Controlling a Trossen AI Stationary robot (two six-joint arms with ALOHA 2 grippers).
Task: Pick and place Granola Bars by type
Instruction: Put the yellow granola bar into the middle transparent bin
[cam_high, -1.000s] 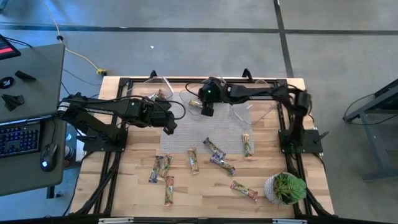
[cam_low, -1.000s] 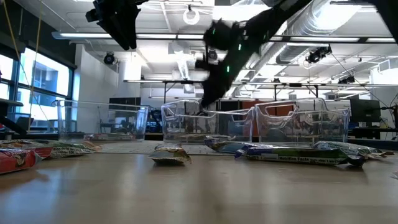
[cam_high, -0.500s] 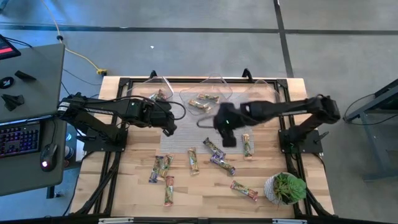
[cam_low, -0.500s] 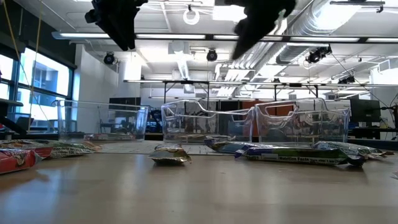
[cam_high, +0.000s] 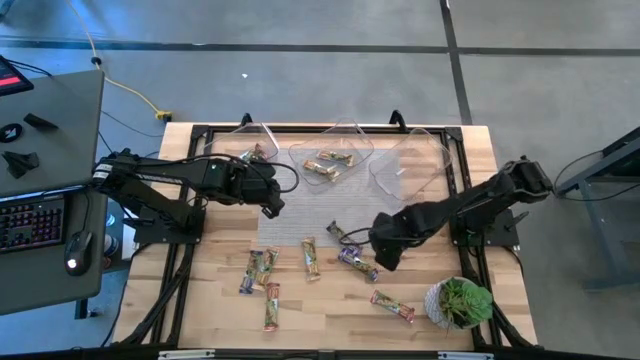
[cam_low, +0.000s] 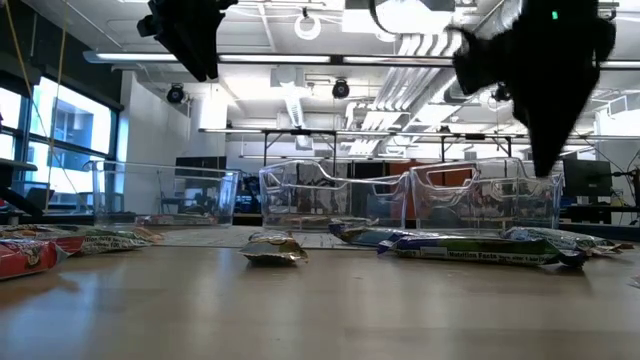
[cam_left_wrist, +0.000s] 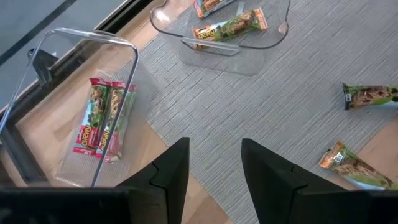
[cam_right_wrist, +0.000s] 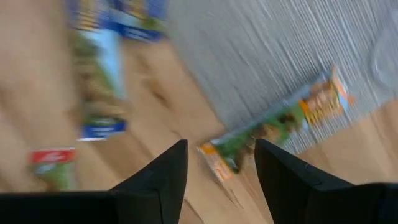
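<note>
High view: the right gripper (cam_high: 385, 250) hangs low over the table's (cam_high: 330, 310) middle, beside a purple bar (cam_high: 357, 264) and above the spot where an orange-green bar (cam_right_wrist: 280, 121) lies at the edge of the grey mat (cam_high: 300, 225). Its fingers (cam_right_wrist: 158, 174) stand well apart with nothing between them; the wrist view shows that bar in the gap beyond the fingertips, not gripped.

The left gripper (cam_high: 272, 204) hovers over the mat's left side, near the tubs. Its fingers (cam_left_wrist: 168, 171) are parted and empty.

Three clear tubs stand along the far edge. The left tub (cam_left_wrist: 74, 93) holds two red-green bars (cam_left_wrist: 99, 118); the middle tub (cam_high: 330, 155) holds a few orange-green bars (cam_high: 328, 165); the right tub (cam_high: 415, 160) shows no bar inside.

Loose bars lie scattered on the near half of the table: one pair (cam_high: 256, 270) at the left, a single one (cam_high: 271, 305) nearer the front edge, one (cam_high: 310, 257) on the mat's corner, and one (cam_high: 392, 306) beside a potted plant (cam_high: 458, 302). From the low view, bars lie flat on the wood in front of the tubs.
</note>
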